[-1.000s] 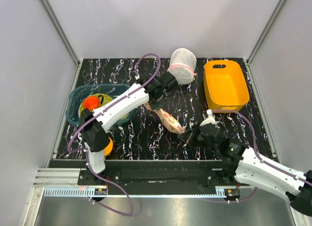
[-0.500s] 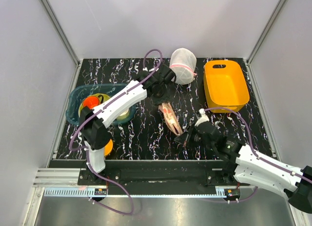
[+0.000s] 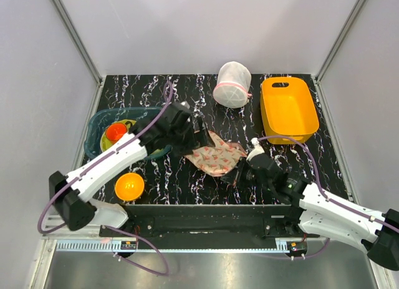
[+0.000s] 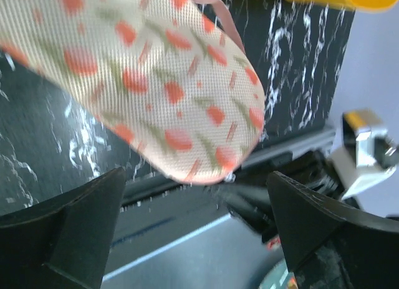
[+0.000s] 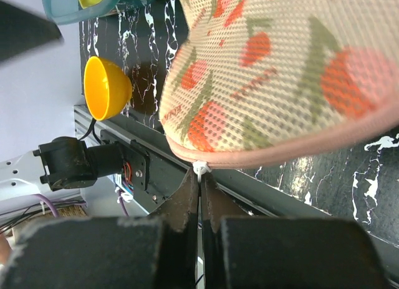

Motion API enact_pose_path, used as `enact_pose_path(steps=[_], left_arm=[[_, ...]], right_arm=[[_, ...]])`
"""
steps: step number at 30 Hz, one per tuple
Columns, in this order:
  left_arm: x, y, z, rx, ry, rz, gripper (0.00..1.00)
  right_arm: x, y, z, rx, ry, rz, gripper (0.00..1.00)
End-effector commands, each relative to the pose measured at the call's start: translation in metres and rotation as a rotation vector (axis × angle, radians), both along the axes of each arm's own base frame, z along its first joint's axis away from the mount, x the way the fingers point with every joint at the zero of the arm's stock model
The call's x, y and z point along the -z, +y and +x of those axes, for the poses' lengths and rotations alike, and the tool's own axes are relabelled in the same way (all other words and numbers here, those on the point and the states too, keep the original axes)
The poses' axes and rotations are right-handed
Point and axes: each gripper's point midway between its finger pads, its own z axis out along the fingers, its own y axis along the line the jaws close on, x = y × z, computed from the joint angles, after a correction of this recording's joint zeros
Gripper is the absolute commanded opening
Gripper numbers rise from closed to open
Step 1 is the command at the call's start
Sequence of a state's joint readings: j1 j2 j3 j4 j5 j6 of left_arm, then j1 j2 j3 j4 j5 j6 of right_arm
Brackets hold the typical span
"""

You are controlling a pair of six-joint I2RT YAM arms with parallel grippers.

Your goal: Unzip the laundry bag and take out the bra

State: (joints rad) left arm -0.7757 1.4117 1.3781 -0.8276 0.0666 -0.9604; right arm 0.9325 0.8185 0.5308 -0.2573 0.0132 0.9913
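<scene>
The laundry bag [image 3: 216,156] hangs spread out above the table from my right gripper, beige mesh with orange and green print and pink edging. It fills the top of the left wrist view [image 4: 156,83] and of the right wrist view [image 5: 280,70]. My left gripper [image 3: 202,137] is open at the bag's far left edge. Its fingers [image 4: 68,226] stand wide apart with nothing between them. My right gripper [image 3: 235,175] is at the bag's near edge, shut on the white zipper pull [image 5: 199,169]. The bra is hidden.
A rounded white mesh bag [image 3: 232,84] and an orange tub [image 3: 288,108] stand at the back right. A teal basin [image 3: 100,139] with an orange cup [image 3: 115,131] sits at the left. An orange bowl [image 3: 129,186] lies near the front edge.
My left gripper has opened and let go of the bag. The bag has gone from a stretched strip to hanging spread out. The right gripper stays shut on the pull.
</scene>
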Motion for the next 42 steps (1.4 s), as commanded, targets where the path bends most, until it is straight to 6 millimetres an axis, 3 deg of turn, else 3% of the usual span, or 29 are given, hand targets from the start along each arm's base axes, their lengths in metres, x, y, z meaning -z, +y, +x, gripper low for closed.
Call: enact_pose_path(steps=[1, 4, 6, 8, 16, 23, 26, 28, 29, 31, 32, 34, 36, 38, 39, 42], left_arm=[[0.026, -0.016, -0.05, 0.059, 0.161, -0.167, 0.99], [0.022, -0.03, -0.073, 0.084, 0.188, -0.26, 0.99], [0.034, -0.031, -0.081, 0.083, 0.217, -0.265, 0.99], [0.044, -0.031, -0.08, 0.055, 0.234, -0.269, 0.99], [0.029, -0.056, -0.064, 0.014, 0.218, -0.429, 0.99], [0.051, -0.062, -0.054, -0.014, 0.237, -0.38, 0.99], [0.054, -0.056, -0.041, -0.033, 0.227, -0.371, 0.97], [0.056, -0.05, -0.035, -0.047, 0.218, -0.343, 0.89], [0.05, -0.05, -0.031, -0.049, 0.202, -0.34, 0.66], [0.051, -0.04, -0.025, -0.066, 0.184, -0.293, 0.32], [0.043, -0.039, -0.021, -0.069, 0.169, -0.294, 0.02], [0.041, -0.026, -0.014, -0.082, 0.156, -0.269, 0.0], [0.034, -0.017, -0.006, -0.086, 0.126, -0.261, 0.0], [0.031, -0.014, -0.003, -0.071, 0.114, -0.255, 0.0], [0.025, -0.014, -0.002, -0.045, 0.101, -0.252, 0.0], [0.027, -0.021, 0.0, 0.022, 0.104, -0.232, 0.0]], right_arm=[[-0.025, 0.011, 0.004, -0.02, -0.05, 0.059, 0.0], [-0.023, 0.013, 0.005, -0.02, -0.044, 0.052, 0.0], [-0.02, 0.018, 0.001, -0.054, -0.025, 0.053, 0.0], [-0.019, 0.021, 0.001, -0.067, -0.023, 0.053, 0.0], [-0.028, 0.017, 0.0, -0.067, -0.046, 0.051, 0.0], [-0.029, 0.012, 0.002, -0.044, -0.05, 0.044, 0.0], [-0.025, 0.011, 0.001, -0.044, -0.04, 0.036, 0.0], [-0.024, 0.01, 0.0, -0.039, -0.034, 0.036, 0.0], [-0.022, 0.008, -0.001, -0.038, -0.033, 0.033, 0.0], [-0.017, 0.005, -0.003, -0.038, -0.021, 0.017, 0.0], [-0.011, 0.002, -0.004, -0.034, -0.015, -0.001, 0.0], [0.001, -0.008, -0.01, -0.04, 0.002, -0.042, 0.0], [0.031, -0.027, -0.013, -0.004, 0.026, -0.126, 0.0], [0.047, -0.04, -0.019, 0.014, 0.037, -0.161, 0.0], [0.052, -0.045, -0.021, 0.017, 0.047, -0.176, 0.0], [0.04, -0.041, -0.023, 0.002, 0.033, -0.141, 0.0]])
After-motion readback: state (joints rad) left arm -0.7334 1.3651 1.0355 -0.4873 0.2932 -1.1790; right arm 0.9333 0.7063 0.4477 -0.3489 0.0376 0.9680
